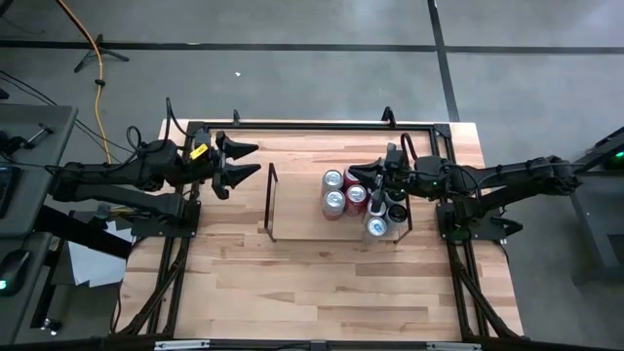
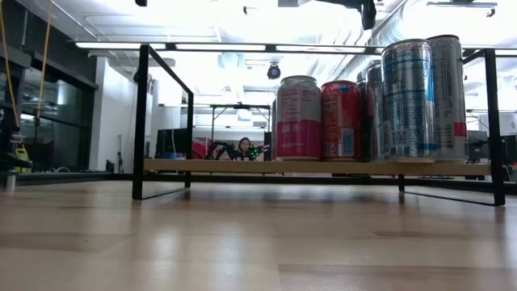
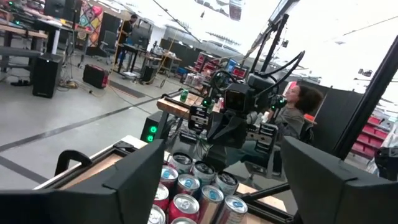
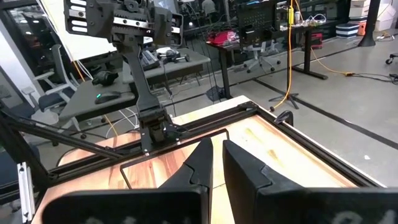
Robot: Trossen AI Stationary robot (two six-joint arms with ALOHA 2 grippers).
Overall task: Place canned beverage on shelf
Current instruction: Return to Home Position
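Note:
The shelf (image 1: 272, 200) is a low wooden board on thin black end frames in the middle of the table, and its end frame (image 2: 141, 121) shows in the low view. Several cans (image 1: 334, 201) stand upright at its right end, pink, red and silver (image 2: 340, 120), also visible in the left wrist view (image 3: 186, 202). My left gripper (image 1: 249, 161) hovers open, left of the shelf, with nothing between its fingers (image 3: 134, 180). My right gripper (image 1: 355, 176) hovers shut above the cans, its fingers (image 4: 202, 163) closed on nothing.
A black rail frame (image 1: 312, 125) runs along the table's edges. The shelf's left half and the table's near half (image 1: 312, 288) are bare wood. A person (image 3: 298, 102) sits in the room beyond the table, behind my right arm (image 3: 236, 118).

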